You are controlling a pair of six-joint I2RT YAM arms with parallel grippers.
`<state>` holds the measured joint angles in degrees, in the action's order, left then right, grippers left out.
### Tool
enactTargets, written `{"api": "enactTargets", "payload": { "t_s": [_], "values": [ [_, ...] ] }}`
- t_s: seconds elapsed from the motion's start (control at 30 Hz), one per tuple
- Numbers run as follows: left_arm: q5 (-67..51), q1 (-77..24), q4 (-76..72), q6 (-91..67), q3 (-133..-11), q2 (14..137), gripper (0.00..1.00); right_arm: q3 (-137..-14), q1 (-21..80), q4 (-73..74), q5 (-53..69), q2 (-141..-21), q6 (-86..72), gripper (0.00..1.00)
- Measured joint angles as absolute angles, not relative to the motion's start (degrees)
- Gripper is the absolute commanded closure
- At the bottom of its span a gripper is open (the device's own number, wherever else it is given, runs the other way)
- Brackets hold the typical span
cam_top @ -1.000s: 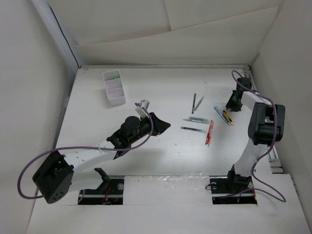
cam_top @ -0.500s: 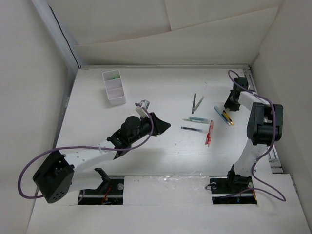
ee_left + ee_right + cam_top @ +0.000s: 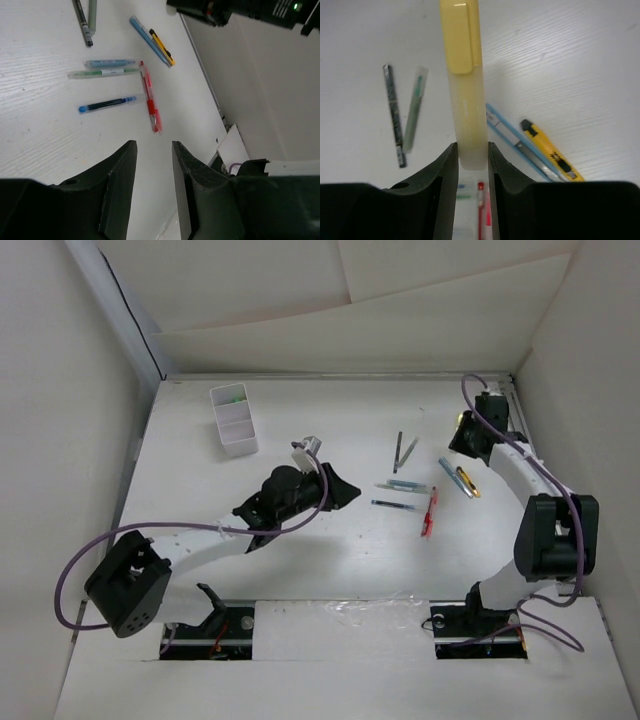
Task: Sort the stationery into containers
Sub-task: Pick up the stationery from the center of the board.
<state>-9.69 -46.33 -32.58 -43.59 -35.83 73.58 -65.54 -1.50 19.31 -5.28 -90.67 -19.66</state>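
yellow highlighter [image 3: 464,75] sits clamped in right hand [image 3: 471,150].

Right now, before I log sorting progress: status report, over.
Left gripper open, empty, near the pens. Right gripper shut on yellow highlighter. Box at far left, green piece inside. Nothing seen in the way.

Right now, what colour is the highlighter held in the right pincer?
Pale yellow; the highlighter in the right pincer shows best in the right wrist view.
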Motion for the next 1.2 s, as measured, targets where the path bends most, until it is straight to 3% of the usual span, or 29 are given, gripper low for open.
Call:
{"api": "enactTargets", "payload": {
  "t_s": [0.23, 0.53, 0.93, 1.07, 1.2],
  "values": [
    [-13.9, -40.3, -29.8, -43.6, -40.4, 75.7, 0.68, -58.2, 9.4, 14.4, 4.6, -86.3, -20.4, 0.98],
    [-12.4, -34.9, -17.8, -42.3, -52.3, 80.6, 0.52, -58.1, 23.2, 5.5, 13.6, -87.5, -20.1, 1.0],
    [2.7, -34.4, -5.0, -38.9, -60.3, 84.8, 0.6, -58.1, 32.6, -1.0, 18.9, -88.9, -19.7, 1.0],
    [3.3, -30.7, -4.4, -38.4, -61.2, 85.7, 0.6, -58.1, 34.4, -1.5, 20.0, -88.9, -19.7, 1.0],
    [2.8, -27.2, -5.0, -38.4, -61.3, 86.3, 0.67, -58.1, 35.4, -1.8, 20.4, -88.9, -19.6, 1.0]
  ]
}}
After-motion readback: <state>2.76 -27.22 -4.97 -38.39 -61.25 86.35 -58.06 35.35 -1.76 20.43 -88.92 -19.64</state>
